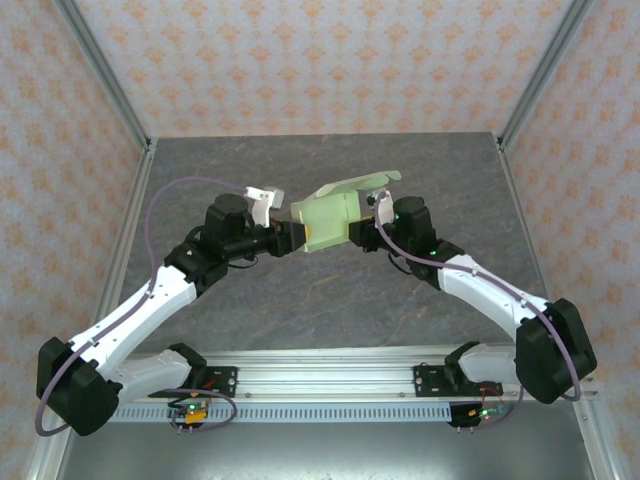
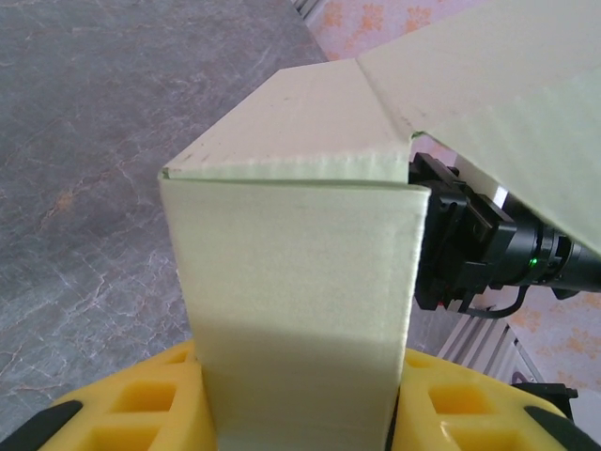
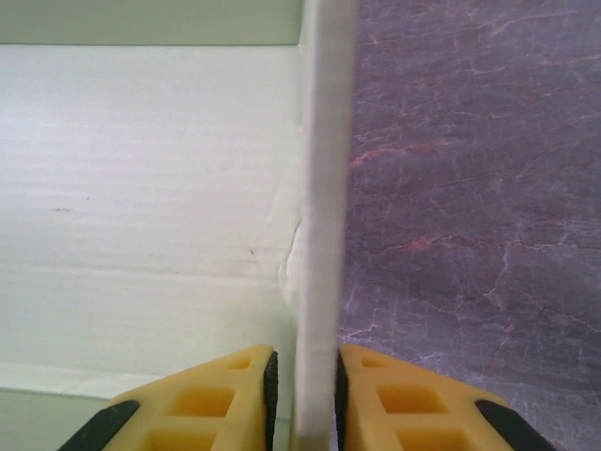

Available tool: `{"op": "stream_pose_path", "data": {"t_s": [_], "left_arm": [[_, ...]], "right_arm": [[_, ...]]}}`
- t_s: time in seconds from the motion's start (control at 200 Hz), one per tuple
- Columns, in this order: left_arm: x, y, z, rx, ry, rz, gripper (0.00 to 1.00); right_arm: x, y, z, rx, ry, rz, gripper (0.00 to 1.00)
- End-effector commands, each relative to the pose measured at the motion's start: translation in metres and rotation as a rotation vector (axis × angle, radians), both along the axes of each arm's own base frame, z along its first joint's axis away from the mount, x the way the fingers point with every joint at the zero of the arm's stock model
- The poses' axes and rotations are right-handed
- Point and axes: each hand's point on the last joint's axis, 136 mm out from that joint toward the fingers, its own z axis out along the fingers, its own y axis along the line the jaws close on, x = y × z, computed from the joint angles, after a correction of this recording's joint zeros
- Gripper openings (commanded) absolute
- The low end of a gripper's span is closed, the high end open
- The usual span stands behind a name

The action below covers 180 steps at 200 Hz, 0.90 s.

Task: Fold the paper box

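Top external: pale-green, half-folded paper box (image 1: 328, 222) aloft.

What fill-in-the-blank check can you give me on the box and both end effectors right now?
1. The paper box is made of pale ____ card.
2. The left end effector holds a wide panel of it between ____ fingers.
3. In the right wrist view, the right end effector straddles a thin card wall, and the table lies to the ____ of that wall.
4. The number of end effectors gripping the box is ____.

Missing words: green; yellow; right; one.
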Motion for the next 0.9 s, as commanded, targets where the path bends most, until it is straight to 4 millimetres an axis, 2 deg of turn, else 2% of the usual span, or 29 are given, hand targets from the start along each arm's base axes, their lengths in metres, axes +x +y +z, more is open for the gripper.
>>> {"op": "stream_pose_path", "data": {"t_s": [0.0, 0.165, 0.305, 0.41, 0.475, 0.536, 0.561, 0.641, 0.676, 0.776, 0.896], "left_arm": [[-0.007, -0.014, 0.018, -0.03, -0.06, -0.073, 0.32], [-0.009, -0.016, 0.017, -0.017, -0.068, -0.081, 0.32], [-0.008, -0.017, 0.014, -0.009, -0.054, -0.078, 0.32], [-0.006, -0.013, 0.011, -0.005, -0.055, -0.05, 0.31], [-0.007, -0.013, 0.013, 0.001, -0.061, -0.052, 0.31], [-0.007, -0.012, 0.014, 0.004, -0.067, -0.053, 0.31], [-0.006, -0.013, 0.015, 0.002, -0.071, -0.054, 0.31], [-0.004, -0.016, 0.019, -0.012, -0.077, -0.061, 0.31], [-0.003, -0.018, 0.021, -0.019, -0.077, -0.068, 0.31], [-0.004, -0.028, 0.026, -0.074, -0.037, -0.104, 0.32], [-0.002, -0.044, 0.034, -0.175, 0.057, -0.146, 0.32]], "right_arm": [[0.023, -0.013, 0.01, -0.062, -0.077, -0.15, 0.23], [0.034, -0.027, -0.001, -0.127, -0.051, -0.276, 0.23], [0.029, -0.016, -0.005, -0.089, -0.052, -0.233, 0.29], [0.013, -0.006, 0.001, -0.034, -0.058, -0.12, 0.42], [-0.005, 0.002, 0.007, 0.002, -0.08, 0.009, 0.51], [-0.019, 0.004, 0.01, 0.029, -0.089, 0.092, 0.55], [-0.025, 0.001, 0.018, 0.054, -0.104, 0.115, 0.57], [-0.036, -0.013, 0.025, 0.137, -0.094, 0.147, 0.59], [-0.038, -0.022, 0.029, 0.181, -0.09, 0.133, 0.6], [-0.043, -0.041, 0.04, 0.286, -0.099, 0.087, 0.72], [-0.048, -0.052, 0.054, 0.383, -0.085, 0.045, 0.79]]}}
